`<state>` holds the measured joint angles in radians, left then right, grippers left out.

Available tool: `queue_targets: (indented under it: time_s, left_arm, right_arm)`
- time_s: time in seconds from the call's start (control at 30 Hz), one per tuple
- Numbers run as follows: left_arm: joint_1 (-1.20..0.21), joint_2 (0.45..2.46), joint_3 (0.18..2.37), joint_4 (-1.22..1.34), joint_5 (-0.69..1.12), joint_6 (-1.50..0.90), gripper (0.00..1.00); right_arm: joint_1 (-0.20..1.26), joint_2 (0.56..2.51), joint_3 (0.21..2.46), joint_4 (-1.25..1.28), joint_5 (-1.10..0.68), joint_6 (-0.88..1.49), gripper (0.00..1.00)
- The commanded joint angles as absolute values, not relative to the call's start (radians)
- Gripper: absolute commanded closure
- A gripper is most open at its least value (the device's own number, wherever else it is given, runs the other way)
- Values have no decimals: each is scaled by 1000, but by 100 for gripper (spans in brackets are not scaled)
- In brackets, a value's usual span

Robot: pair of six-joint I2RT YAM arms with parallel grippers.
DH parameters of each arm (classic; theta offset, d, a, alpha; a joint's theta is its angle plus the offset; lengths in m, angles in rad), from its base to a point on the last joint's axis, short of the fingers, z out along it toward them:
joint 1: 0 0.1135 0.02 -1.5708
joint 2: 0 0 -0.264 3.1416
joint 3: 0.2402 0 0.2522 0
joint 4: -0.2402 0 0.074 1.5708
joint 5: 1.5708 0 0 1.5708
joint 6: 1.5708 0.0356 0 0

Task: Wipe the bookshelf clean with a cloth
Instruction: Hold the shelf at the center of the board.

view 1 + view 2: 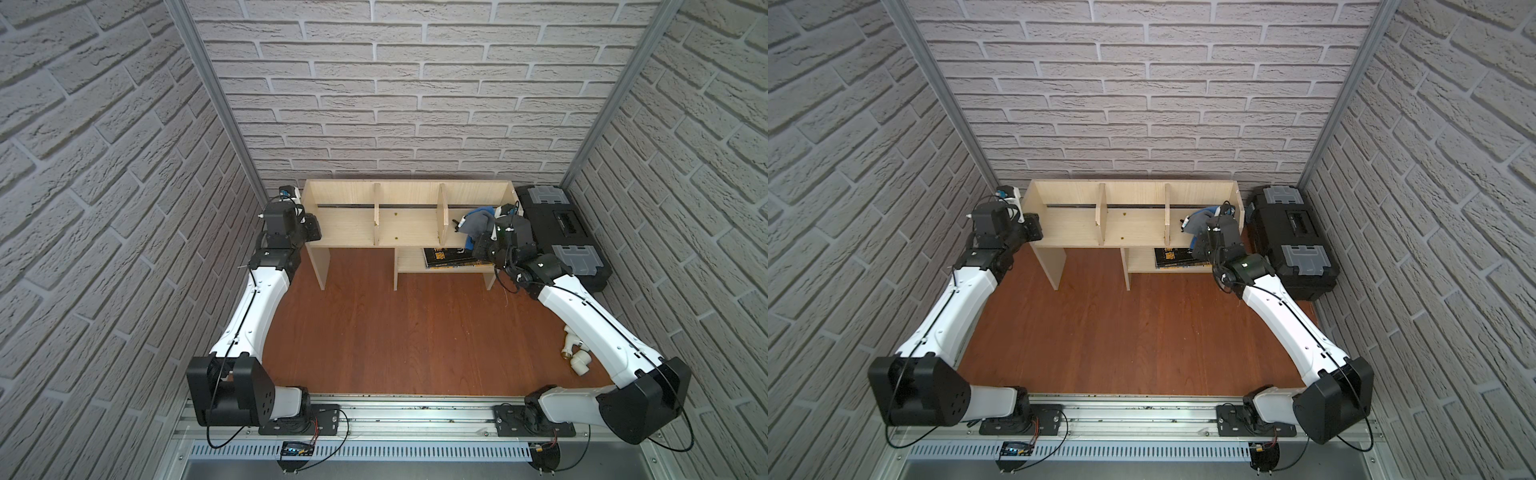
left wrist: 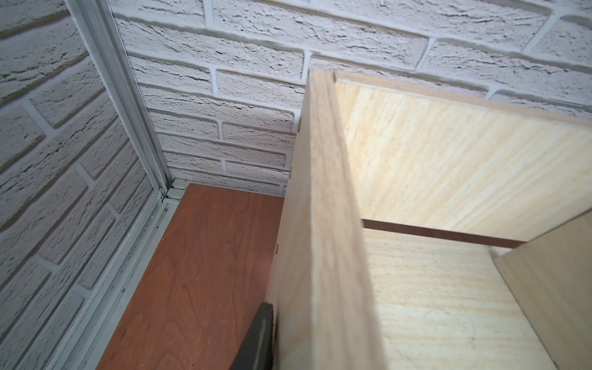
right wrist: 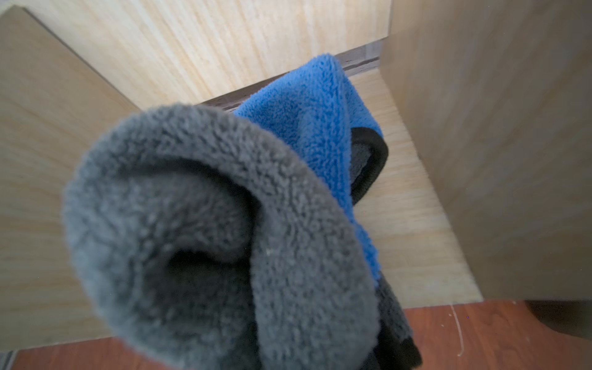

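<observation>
Both top views are lit brightly and evenly from above, and only soft shadows are cast under the bookshelf point(image 1: 409, 232) onto the tabletop point(image 1: 415, 332). The bricks of the side walls point(image 1: 104, 187) are stretched wide towards the frame edges. In the left wrist view the brick wall is rendered sharply, while the near shelf panel is blurred. In the right wrist view the cloth point(image 3: 224, 224) is softened close to the lens, its grey folds are shaded dark, and the panel beside it is smeared.
</observation>
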<state>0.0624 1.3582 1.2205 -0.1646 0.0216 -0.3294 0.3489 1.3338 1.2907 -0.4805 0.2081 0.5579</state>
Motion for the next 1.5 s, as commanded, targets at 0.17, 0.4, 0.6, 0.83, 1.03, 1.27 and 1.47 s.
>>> queue_targets:
  time_s: [0.17,0.4,0.6,0.83,1.03,1.27,1.47]
  left_arm:
    - [31,1346,1195,-178,93,-384,78]
    - [32,1345,1196,-178,95,-386,78]
    - [33,1345,1192,-174,97,-385,78]
    - [32,1344,1192,-176,99,-386,79]
    - [33,1342,1192,-175,99,-382,79]
    - [33,1342,1190,-175,97,-382,79]
    - [32,1341,1190,-175,96,-381,79]
  right_arm:
    - [448,1326,1600,-586,183,500,97]
    - [658,1447,1791,-575,315,408,97]
    - [712,1595,1828,-491,397,399,97]
    - [736,1798,1968,-526,443,347,97]
    - [744,1846,1945,-532,443,370,97]
    - [763,1775,1816,-542,361,421,97]
    - [764,1750,1847,-701,488,406,97]
